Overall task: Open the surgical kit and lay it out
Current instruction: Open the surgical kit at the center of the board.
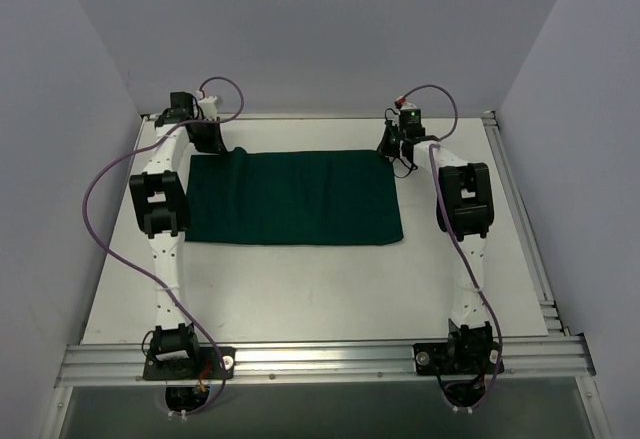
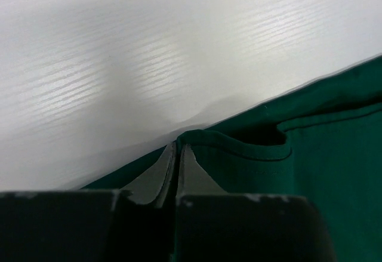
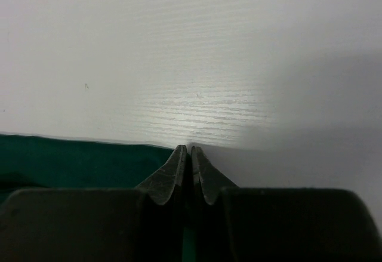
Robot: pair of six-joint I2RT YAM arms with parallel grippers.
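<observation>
The dark green cloth wrap (image 1: 300,199) lies flat as a rectangle in the middle of the white table (image 1: 300,289). My left gripper (image 1: 212,146) is at its far left corner. In the left wrist view the gripper (image 2: 178,147) is shut on a raised fold of the cloth's hem (image 2: 239,145). My right gripper (image 1: 396,153) is at the far right corner. In the right wrist view it (image 3: 190,150) is shut on the cloth's edge (image 3: 71,160), with green showing between the fingers. Tray, liner, instruments and gauze are hidden or out of view.
Grey enclosure walls stand on the left, back and right. An aluminium rail (image 1: 320,359) runs along the near edge, with another rail (image 1: 520,229) on the right side. Purple cables (image 1: 105,229) loop beside both arms.
</observation>
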